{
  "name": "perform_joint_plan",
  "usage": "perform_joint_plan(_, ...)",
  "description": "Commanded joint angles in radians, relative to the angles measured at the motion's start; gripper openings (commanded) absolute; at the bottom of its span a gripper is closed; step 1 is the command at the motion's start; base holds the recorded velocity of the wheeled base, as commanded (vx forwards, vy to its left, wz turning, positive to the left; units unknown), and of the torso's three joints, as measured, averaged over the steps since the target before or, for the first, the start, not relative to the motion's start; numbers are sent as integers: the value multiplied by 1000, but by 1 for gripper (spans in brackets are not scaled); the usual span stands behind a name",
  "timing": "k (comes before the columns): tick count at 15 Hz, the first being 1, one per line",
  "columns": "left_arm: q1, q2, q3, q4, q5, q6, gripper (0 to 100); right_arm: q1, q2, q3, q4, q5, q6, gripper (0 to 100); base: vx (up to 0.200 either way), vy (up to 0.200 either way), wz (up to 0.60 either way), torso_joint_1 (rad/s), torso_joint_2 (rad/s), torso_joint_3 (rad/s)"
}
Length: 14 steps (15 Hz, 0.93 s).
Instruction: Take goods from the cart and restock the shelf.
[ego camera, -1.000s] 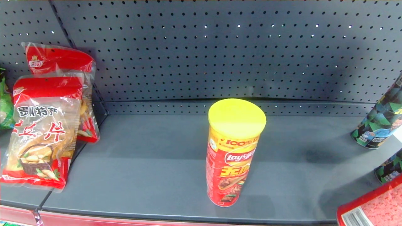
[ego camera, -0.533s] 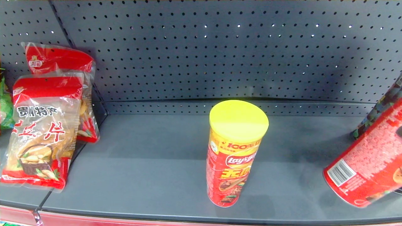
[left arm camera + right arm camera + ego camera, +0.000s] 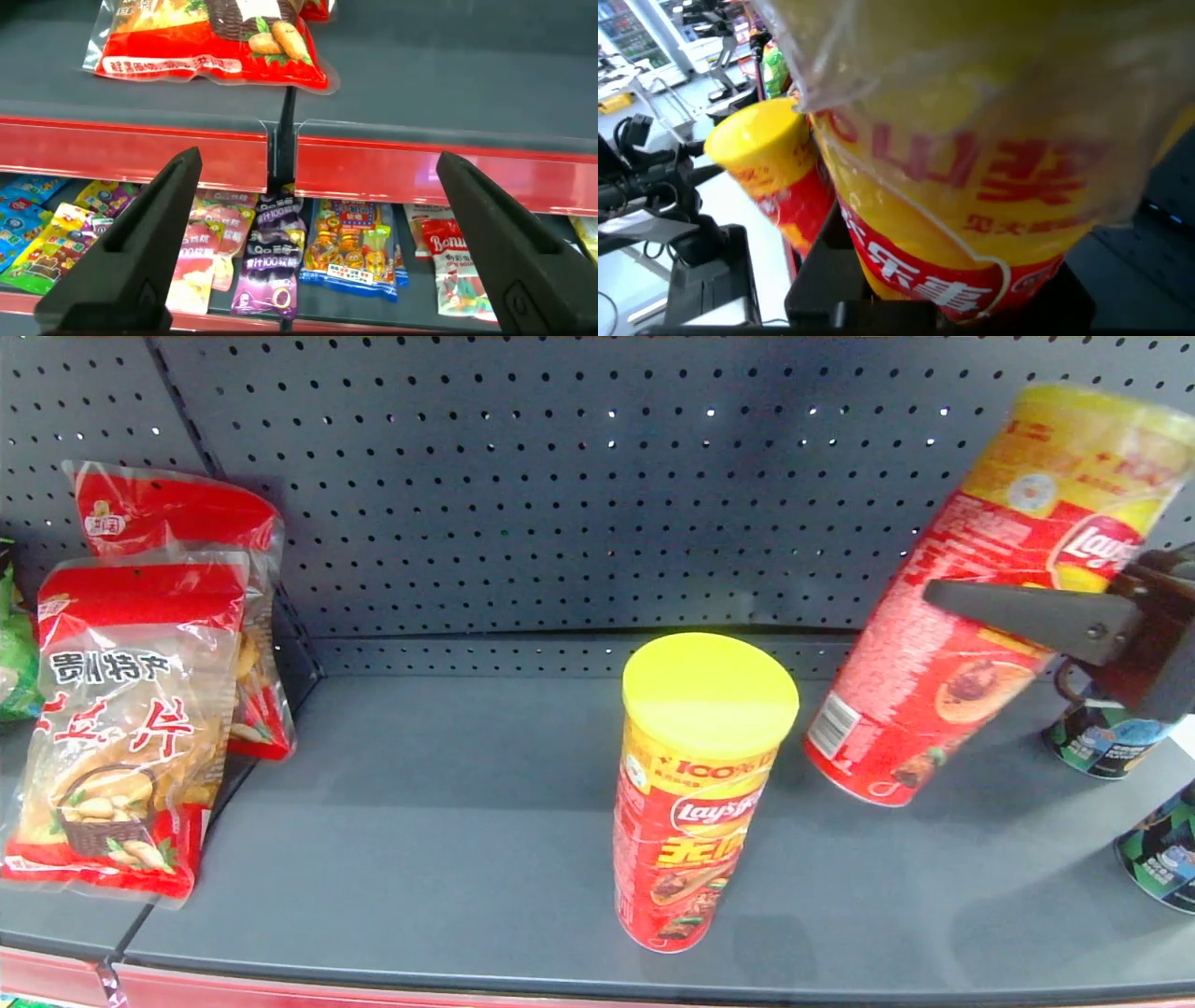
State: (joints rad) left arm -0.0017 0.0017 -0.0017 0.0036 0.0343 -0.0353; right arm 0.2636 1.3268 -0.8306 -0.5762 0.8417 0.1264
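Red-and-clear snack bags point(image 3: 131, 709) leaning at far left, green packet point(image 3: 14, 667) beside them, dark patterned cans point(image 3: 1106, 747) far right, assorted packets point(image 3: 355, 247) below.

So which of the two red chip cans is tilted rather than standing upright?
The held can, in the right pincer: it leans, yellow end uppermost. The upright can stands free on the shelf to its left.
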Motion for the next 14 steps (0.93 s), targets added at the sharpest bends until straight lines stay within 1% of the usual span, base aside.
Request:
perform_joint_plan(1, 0, 0, 0, 1, 1, 0, 100, 115, 140, -51, -13, -70, -25, 0, 0, 0, 0, 0, 0, 0)
perform_joint_plan(2, 0, 0, 0, 1, 1, 0, 100, 115, 140, -51, -13, -70, -25, 0, 0, 0, 0, 0, 0, 0)
perform_joint_plan(3, 0, 0, 0, 1, 1, 0, 100, 166, 181, -71, -10, -99, -85, 0, 0, 0, 0, 0, 0, 0)
perform_joint_plan(4, 0, 0, 0, 1, 1, 0, 100, 213, 196, -88, -8, -136, -85, 0, 0, 0, 0, 0, 0, 0)
perform_joint_plan(5, 0, 0, 0, 1, 1, 0, 100, 241, 212, -104, -7, -177, -83, 0, 0, 0, 0, 0, 0, 0)
perform_joint_plan(6, 0, 0, 0, 1, 1, 0, 100, 256, 224, -120, -7, -191, -83, 0, 0, 0, 0, 0, 0, 0)
perform_joint_plan(9, 0, 0, 0, -1, 1, 0, 100, 269, 269, -139, -7, -194, -85, 0, 0, 0, 0, 0, 0, 0)
perform_joint_plan(13, 0, 0, 0, -1, 1, -1, 100, 272, 350, -206, -10, -220, -88, 0, 0, 0, 0, 0, 0, 0)
perform_joint_plan(14, 0, -2, 0, 1, 1, 0, 100, 272, 371, -249, -10, -233, -88, 0, 0, 0, 0, 0, 0, 0)
